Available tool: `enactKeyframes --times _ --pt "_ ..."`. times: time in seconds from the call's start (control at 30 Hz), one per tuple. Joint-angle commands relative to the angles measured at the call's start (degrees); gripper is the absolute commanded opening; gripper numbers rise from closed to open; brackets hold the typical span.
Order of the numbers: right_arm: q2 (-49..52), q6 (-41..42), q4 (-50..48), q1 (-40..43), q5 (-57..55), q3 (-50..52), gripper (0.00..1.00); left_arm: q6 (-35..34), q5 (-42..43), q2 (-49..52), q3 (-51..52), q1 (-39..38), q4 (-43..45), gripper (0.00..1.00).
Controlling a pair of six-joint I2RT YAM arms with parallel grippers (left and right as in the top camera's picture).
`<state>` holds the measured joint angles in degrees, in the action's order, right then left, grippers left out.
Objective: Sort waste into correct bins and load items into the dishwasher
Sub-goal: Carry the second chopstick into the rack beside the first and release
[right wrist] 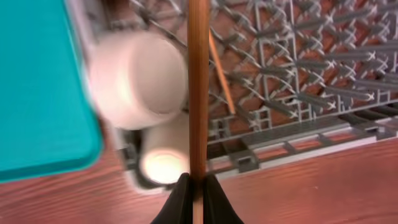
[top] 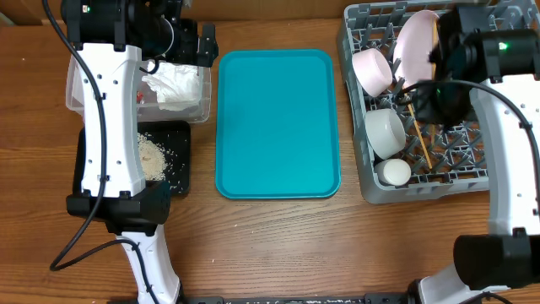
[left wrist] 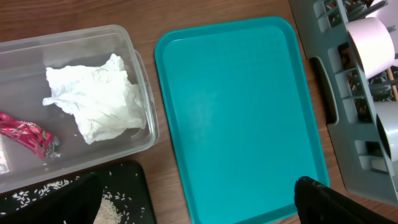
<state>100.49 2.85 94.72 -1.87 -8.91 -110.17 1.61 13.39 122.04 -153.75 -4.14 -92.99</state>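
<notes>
My right gripper (right wrist: 198, 185) is shut on a wooden chopstick (right wrist: 198, 93) and holds it above the grey dish rack (top: 472, 181); in the overhead view the gripper (top: 418, 95) is over the rack's middle. A second chopstick (right wrist: 221, 71) lies slanted on the rack grid. The rack holds a pink plate (top: 415, 40), a saucer (top: 371, 72), a bowl (top: 384, 131) and a cup (top: 394, 172). My left gripper (left wrist: 193, 205) is open and empty, high over the gap between the bins and the teal tray. The clear tub (top: 201, 108) holds the napkin (left wrist: 96, 96) and the red wrapper (left wrist: 28, 134). The black tray (top: 181, 181) holds rice (top: 152, 156).
A large teal tray (top: 277, 122) lies between the bins and the rack. The left arm's white links run over the black tray and the tub's left part. Bare wooden table lies along the front.
</notes>
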Motion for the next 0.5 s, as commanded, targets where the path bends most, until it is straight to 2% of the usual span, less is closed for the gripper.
enactKeyframes --times 0.0,0.2,0.33,0.37,0.43,0.47 --pt "-0.5 -10.43 -4.31 2.93 -0.5 7.5 0.04 -0.35 -0.28 -1.05 -0.76 -0.55 0.22 1.0" --pt "-0.5 -19.65 -11.52 5.51 -0.5 17.4 0.04 -0.35 -0.28 -1.05 -0.76 -0.52 0.24 1.0" --pt "-0.5 -20.26 -14.45 6.05 -0.5 21.2 0.04 -0.35 -0.28 -1.05 -0.76 -0.52 0.22 1.0" --pt "-0.48 -20.22 -14.97 6.14 -0.5 21.81 0.11 -0.35 -0.28 -1.05 -0.76 -0.52 0.24 1.0" --pt "-0.48 -20.22 -15.23 6.14 -0.5 22.6 0.35 -0.35 -0.28 -1.05 -0.76 -0.55 0.22 1.0" --pt "-0.48 -20.2 -15.26 6.14 -0.5 22.77 0.53 -0.35 -0.28 -1.05 -0.76 -0.55 0.24 1.0"
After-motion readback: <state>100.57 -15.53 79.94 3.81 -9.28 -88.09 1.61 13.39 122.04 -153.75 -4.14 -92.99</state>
